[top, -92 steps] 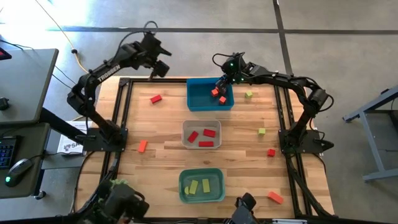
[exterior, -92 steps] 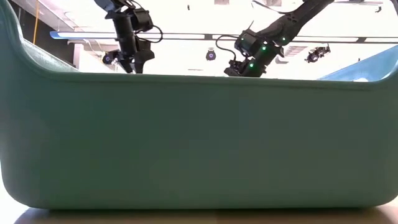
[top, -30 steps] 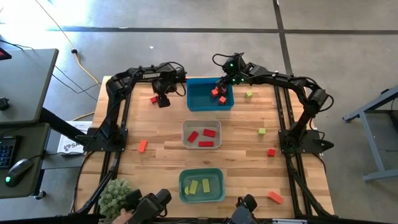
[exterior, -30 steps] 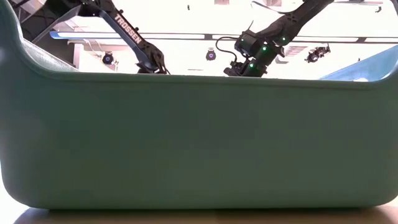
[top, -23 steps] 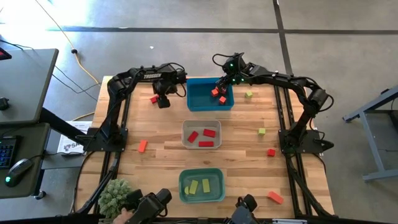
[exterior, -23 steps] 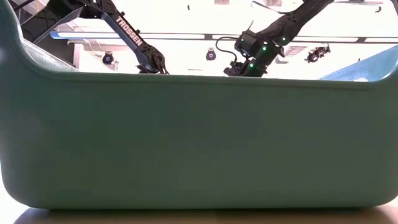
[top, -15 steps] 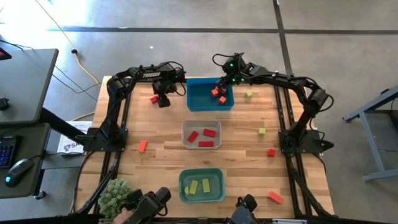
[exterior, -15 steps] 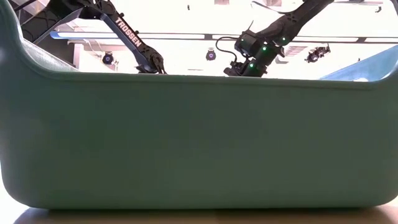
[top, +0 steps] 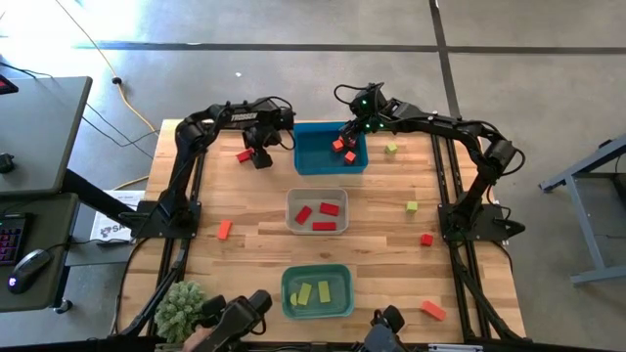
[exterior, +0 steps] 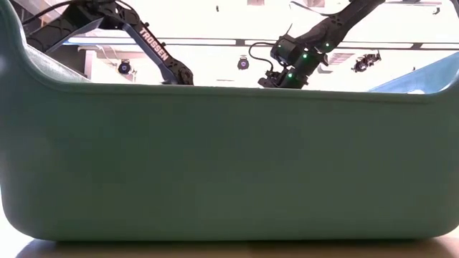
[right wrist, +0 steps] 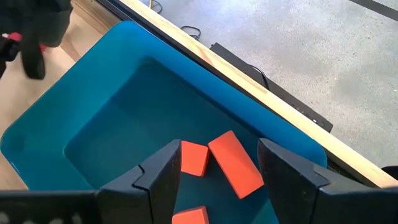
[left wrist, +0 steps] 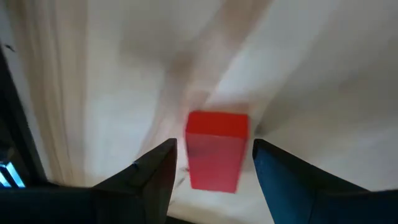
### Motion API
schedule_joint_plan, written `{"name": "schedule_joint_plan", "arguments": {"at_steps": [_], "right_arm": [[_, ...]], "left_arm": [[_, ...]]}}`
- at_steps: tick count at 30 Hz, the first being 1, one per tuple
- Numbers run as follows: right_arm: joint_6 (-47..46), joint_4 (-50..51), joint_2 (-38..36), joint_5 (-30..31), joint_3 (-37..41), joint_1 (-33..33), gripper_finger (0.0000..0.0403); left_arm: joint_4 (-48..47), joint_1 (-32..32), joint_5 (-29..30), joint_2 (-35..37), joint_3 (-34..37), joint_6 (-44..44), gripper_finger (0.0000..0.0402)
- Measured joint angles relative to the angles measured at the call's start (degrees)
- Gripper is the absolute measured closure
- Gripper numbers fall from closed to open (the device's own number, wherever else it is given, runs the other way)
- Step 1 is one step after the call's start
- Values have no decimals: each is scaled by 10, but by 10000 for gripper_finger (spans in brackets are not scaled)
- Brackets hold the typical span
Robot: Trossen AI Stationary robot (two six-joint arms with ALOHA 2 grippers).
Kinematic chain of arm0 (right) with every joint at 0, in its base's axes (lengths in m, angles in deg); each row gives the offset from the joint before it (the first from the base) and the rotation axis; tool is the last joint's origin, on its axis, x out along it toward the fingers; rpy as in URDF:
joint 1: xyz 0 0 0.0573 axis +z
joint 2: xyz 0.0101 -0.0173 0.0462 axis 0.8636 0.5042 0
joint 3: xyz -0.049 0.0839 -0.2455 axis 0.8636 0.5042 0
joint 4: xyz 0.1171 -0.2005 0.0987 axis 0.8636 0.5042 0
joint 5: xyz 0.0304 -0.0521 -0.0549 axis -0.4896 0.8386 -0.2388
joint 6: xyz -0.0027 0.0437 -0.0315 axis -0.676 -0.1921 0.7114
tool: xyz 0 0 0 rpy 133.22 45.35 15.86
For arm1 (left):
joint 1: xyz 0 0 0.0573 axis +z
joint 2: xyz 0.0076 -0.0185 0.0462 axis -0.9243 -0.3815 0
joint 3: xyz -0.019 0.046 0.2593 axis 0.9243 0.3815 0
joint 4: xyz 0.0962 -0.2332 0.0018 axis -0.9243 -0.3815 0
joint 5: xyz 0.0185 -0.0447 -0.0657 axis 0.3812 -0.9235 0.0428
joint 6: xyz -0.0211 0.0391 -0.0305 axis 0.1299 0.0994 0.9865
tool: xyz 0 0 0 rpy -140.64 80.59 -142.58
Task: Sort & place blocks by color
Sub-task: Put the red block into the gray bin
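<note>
Red in colour, the block (left wrist: 216, 149) lies on the wooden surface (top: 372, 210) beside the blue bin (top: 315, 149), framed by the spread left gripper (left wrist: 213, 163), and could be nudged aside or clipped unevenly if the fingers are closed off-centre.

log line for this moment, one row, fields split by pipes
left gripper open, astride red block on table | right gripper open, above blue bin | nothing held

My left gripper (top: 256, 156) straddles a block (left wrist: 214, 149) on the table (top: 254, 210), left of the far bin (top: 311, 161). My right gripper (top: 348, 135) hangs over that bin's blocks (right wrist: 235, 163).
</note>
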Motion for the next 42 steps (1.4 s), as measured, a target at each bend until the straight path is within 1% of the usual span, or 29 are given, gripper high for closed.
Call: {"name": "schedule_joint_plan", "arguments": {"at_steps": [10,12,15,19,20,29,32,38,42], "right_arm": [[0,6,0,0,0,0,203],[0,6,0,0,0,0,203],[0,6,0,0,0,0,203],[11,6,0,0,0,0,203],[11,6,0,0,0,0,203],[5,7,0,-4,0,0,203],[-1,8,0,-20,0,0,203],[-20,11,0,-70,0,0,203],[-26,25,-1,-79,0,1,203]], "left_arm": [[-3,-5,13,-17,-5,13,202],[-3,-5,15,-17,-5,15,207],[-3,-4,12,-18,-5,15,236],[-3,-4,18,-17,-5,13,299],[-3,-4,19,-17,-5,11,306],[-2,-4,13,-9,-4,10,305],[3,-3,5,6,-3,15,305],[-1,-5,-36,46,-3,33,305],[-3,-9,-37,79,-4,45,305]]}}
